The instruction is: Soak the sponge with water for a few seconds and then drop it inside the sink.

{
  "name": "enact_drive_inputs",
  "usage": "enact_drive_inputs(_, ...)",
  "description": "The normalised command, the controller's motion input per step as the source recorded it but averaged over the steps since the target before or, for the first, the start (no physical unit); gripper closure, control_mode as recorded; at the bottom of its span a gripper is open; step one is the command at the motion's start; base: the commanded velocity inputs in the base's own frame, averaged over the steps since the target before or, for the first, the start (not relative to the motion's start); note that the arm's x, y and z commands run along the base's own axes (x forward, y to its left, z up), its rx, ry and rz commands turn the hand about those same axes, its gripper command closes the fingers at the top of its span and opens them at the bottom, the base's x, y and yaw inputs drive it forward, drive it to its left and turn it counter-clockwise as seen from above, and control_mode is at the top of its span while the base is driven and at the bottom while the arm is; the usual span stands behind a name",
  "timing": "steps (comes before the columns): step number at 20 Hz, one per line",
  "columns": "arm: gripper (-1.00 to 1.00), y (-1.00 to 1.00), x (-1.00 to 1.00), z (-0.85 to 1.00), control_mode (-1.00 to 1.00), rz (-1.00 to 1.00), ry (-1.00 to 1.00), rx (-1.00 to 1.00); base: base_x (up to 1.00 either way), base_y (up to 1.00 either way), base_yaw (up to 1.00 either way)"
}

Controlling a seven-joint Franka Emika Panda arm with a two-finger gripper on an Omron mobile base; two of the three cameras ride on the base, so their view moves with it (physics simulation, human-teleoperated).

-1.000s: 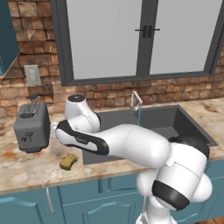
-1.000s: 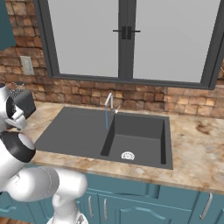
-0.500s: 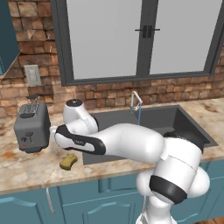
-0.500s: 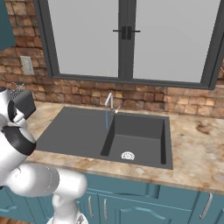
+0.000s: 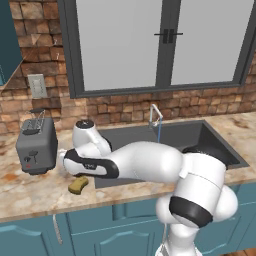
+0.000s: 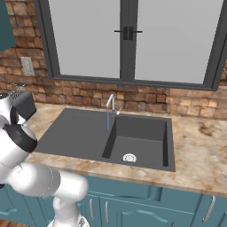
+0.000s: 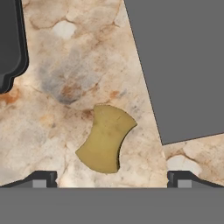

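Note:
The mustard-yellow sponge point(image 5: 77, 185) lies flat on the marble counter, between the toaster and the sink's left edge. In the hand view the sponge point(image 7: 106, 139) sits just above my gripper point(image 7: 111, 181), whose two fingertips point(image 7: 41, 179) stand wide apart and open, with nothing between them. The hand hangs over the sponge, apart from it. A thin pale-blue stream of water point(image 5: 159, 132) falls from the silver faucet point(image 5: 155, 114) into the dark grey sink point(image 5: 200, 137). From the right base view, the water point(image 6: 107, 120) drops onto the sink point(image 6: 75, 133).
A grey toaster point(image 5: 36, 145) stands on the counter left of the sponge, its dark edge point(image 7: 8, 43) at the hand view's top left. A brick wall and window run behind. The white drain point(image 6: 129, 158) lies in the deeper right basin.
The hand has sunk a little lower over the sponge. The sponge and the water stream have stayed as they were, and the jaws remain open.

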Motion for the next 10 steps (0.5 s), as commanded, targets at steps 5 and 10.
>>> enact_drive_inputs(5,-1.00,0.12,0.05,-0.18,-1.00,-0.02,0.00,0.00,0.00,0.00,0.00)
enact_drive_inputs(10,-1.00,0.10,0.10,-0.18,-1.00,-0.02,0.00,0.00,0.00,0.00,0.00)
